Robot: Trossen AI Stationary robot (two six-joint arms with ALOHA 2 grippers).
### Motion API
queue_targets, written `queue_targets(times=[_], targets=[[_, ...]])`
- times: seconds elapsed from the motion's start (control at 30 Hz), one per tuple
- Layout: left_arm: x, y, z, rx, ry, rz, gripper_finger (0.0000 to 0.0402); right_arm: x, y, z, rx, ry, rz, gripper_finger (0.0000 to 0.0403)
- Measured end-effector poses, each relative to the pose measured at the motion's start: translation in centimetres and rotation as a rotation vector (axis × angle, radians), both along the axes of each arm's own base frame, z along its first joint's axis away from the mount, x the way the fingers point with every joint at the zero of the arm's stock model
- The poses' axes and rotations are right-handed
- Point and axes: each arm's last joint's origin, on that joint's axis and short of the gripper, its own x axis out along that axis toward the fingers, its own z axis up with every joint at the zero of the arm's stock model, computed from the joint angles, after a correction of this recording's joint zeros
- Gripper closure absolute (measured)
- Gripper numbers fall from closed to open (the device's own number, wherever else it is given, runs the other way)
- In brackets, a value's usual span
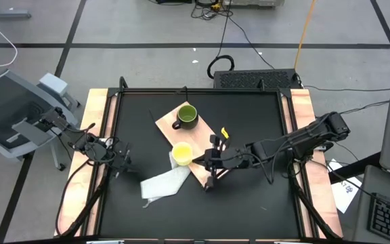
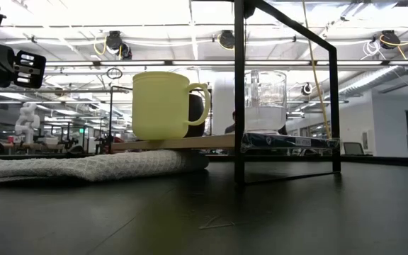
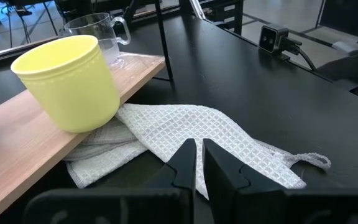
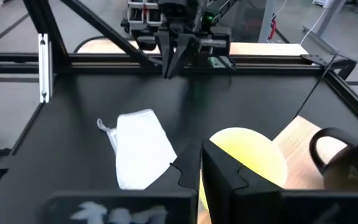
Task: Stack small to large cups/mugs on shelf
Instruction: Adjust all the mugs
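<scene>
The light-wood shelf (image 1: 202,139) lies mid-table, raised on a black metal stand, with a white cloth (image 1: 162,183) partly under its left side. Three vessels stand on it. The green mug (image 1: 186,116) is at the far end, the yellow mug (image 1: 182,153) at the middle of the left long edge, and the clear cup (image 2: 265,99) at the end with the dark strip. My right gripper (image 4: 202,165) is shut and empty, above the shelf just right of the yellow mug (image 4: 247,152). My left gripper (image 3: 199,158) is shut and empty at the table's left, pointing at the cloth (image 3: 191,134).
A black metal frame (image 2: 239,92) stands around the tabletop; the shelf's own stand has one post close to the clear cup in the low view. The cloth spreads from under the shelf toward the near left. Bare black tabletop (image 1: 249,203) lies near and to the right.
</scene>
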Motion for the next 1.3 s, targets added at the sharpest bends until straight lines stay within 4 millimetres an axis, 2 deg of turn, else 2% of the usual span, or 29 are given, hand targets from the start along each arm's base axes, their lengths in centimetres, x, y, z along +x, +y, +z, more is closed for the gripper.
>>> queue_targets(times=[0.2, 0.53, 0.7, 0.83, 1.07, 1.3], targets=[[0.0, 0.0, 0.0, 0.005, -0.002, -0.002, 0.0371, -0.3, 0.9, -0.2, -0.03, -0.003, 0.042, 0.0397], [0.0, 0.0, 0.0, 0.008, -0.003, -0.003, 0.0371, -1.5, 5.0, 0.6, -0.138, -0.11, 0.18, 0.0397], [0.0, 0.0, 0.0, 0.008, -0.003, -0.003, 0.0371, -2.8, 6.9, -1.0, -0.216, -0.231, 0.233, 0.0397], [0.0, 0.0, 0.0, 0.008, -0.003, -0.003, 0.0371, -4.5, 7.8, -3.2, -0.25, -0.338, 0.286, 0.0397], [0.0, 0.0, 0.0, 0.009, -0.003, -0.003, 0.0371, -6.7, 7.6, -6.3, -0.212, -0.4, 0.299, 0.0397], [0.0, 0.0, 0.0, 0.01, -0.004, 0.001, 0.0371, -6.7, 7.4, -6.6, -0.196, -0.388, 0.293, 0.0397]])
